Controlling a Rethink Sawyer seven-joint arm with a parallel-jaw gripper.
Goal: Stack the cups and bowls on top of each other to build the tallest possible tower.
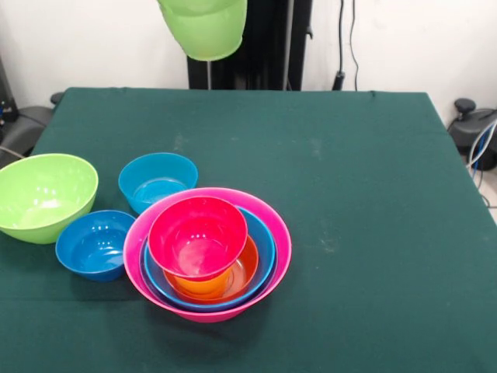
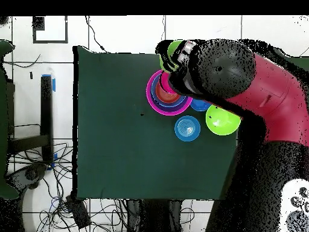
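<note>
Nested tower sits near the middle of the bench's front edge — red-pink bowl topmost; a lime green cup hangs high above the near edge, its gripper hidden — grip unclear; next, probably lower it onto the stack

A dark green cloth covers the table. The big pink bowl holds a blue bowl, an orange bowl and a red-pink bowl. Beside it are a lime green bowl, two blue bowls, and a raised lime green cup.

Even, bright light fell from above; the glossy red-pink plastic bowl showed glare, casting soft shadows on the dark green surface.
</note>
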